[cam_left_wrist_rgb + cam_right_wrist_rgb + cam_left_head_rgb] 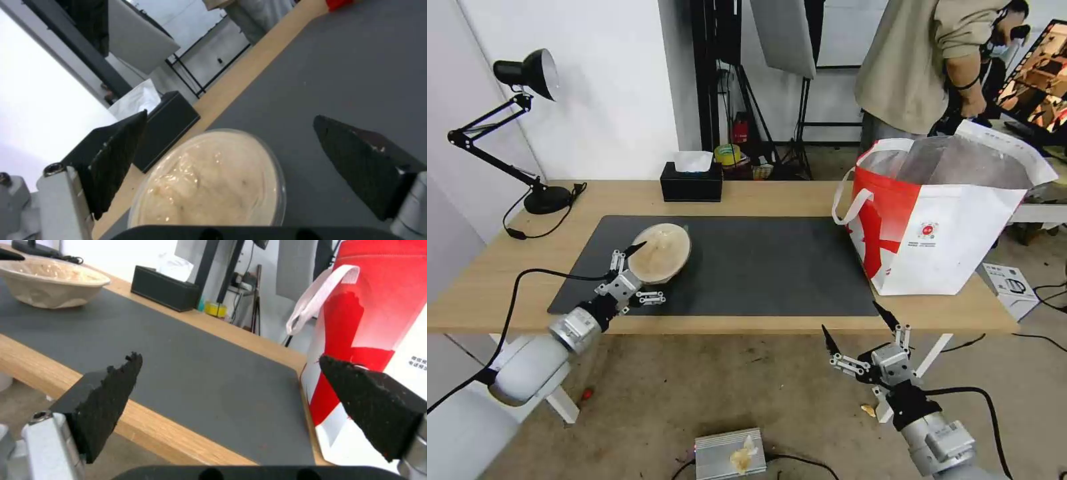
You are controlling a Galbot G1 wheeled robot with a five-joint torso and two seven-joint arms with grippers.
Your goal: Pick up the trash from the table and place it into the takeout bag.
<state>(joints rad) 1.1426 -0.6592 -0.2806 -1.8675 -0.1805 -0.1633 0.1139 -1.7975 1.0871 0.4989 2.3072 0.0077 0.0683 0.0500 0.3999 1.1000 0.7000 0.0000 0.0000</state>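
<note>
White wall (607, 87), black desk lamp (527, 73)

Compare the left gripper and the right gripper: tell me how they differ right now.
The left gripper reaches over the table, its open fingers straddling the beige bowl; the right gripper is held in front of the table's front edge, near the takeout bag, with nothing between its fingers. Both are open.

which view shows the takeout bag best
The head view: the whole takeout bag stands on the table's right end, foil mouth open. The right wrist view gives a close red-and-white side and a strap; the left wrist view catches a red corner at its edge.
</note>
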